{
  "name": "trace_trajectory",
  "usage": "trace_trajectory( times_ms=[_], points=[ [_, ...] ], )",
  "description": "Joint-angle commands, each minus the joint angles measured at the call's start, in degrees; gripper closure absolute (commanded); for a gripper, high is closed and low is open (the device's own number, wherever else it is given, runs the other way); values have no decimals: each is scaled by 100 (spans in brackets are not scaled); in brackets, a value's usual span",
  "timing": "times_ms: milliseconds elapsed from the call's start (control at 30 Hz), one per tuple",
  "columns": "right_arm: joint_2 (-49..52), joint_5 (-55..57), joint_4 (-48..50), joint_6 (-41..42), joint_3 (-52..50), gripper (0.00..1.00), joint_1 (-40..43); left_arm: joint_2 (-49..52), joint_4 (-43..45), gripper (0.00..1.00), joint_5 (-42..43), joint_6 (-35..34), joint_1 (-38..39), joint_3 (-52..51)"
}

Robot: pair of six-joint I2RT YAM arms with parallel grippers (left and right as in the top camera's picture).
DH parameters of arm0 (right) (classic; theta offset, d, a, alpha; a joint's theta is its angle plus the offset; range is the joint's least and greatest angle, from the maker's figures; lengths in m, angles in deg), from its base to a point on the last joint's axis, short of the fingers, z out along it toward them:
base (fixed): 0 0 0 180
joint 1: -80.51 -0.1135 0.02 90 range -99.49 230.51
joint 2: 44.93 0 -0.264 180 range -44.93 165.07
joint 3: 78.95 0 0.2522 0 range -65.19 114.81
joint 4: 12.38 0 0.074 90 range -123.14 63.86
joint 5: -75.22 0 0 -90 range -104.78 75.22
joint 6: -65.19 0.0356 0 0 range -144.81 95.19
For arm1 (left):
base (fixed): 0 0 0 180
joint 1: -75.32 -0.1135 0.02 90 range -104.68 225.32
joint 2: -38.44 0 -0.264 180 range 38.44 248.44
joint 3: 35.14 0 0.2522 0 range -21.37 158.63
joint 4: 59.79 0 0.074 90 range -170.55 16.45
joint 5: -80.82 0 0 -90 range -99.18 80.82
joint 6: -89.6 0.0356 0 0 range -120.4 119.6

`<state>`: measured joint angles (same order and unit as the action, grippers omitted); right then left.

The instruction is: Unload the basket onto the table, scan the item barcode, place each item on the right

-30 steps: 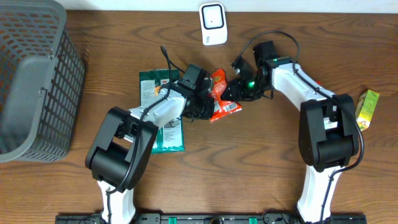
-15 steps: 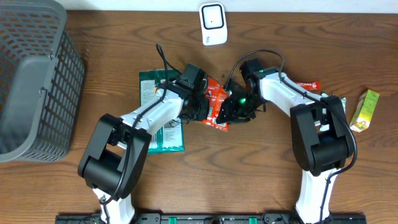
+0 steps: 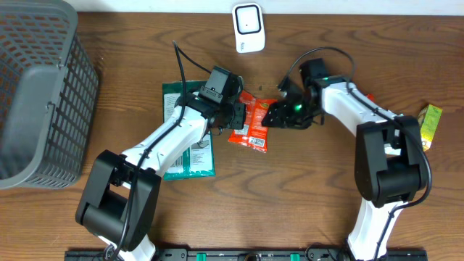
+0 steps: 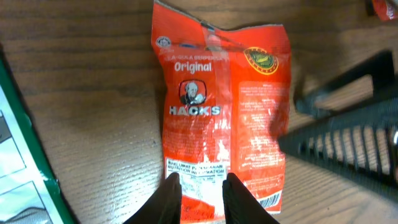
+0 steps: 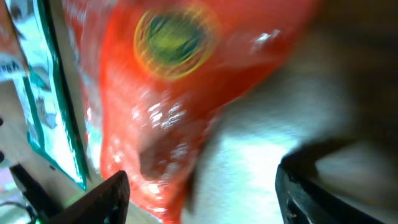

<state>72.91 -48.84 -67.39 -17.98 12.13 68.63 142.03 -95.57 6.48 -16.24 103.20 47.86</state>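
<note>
**No grip on the red-orange foil snack packet [image 4: 217, 106]**

On the brown wooden table [image 3: 304, 196] a grey mesh basket [image 3: 36, 87] fills the far left corner. The snack packet lies flat toward the far edge's middle, short of the small white scanner [image 3: 248, 27]. Its long axis runs front to back under the left gripper [image 4: 200, 186], the nearer tool, whose narrowly parted fingers [image 4: 171, 190] hover above it; they do not pinch it. The right gripper [image 5: 202, 186], jaws wide, holds nothing just beside it.
</note>
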Motion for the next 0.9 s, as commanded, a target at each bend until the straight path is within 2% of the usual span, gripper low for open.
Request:
trace_trajectory(
  times_ms=[0, 333, 600, 867],
  points=[
    [-131, -304, 323, 225, -52, 29, 74, 114, 48, 75, -138, -13, 24, -61],
    [-50, -614, 931, 511, -474, 35, -15, 476, -101, 75, -140, -11, 28, -66],
    [-50, -981, 2234, 1058, -1314, 39, -15, 481, -101, 75, -376, -76, 28, -188],
    [-50, -999, 2540, 1158, -1458, 40, -22, 654, 11, 75, -417, -144, 35, -293]
  ],
)
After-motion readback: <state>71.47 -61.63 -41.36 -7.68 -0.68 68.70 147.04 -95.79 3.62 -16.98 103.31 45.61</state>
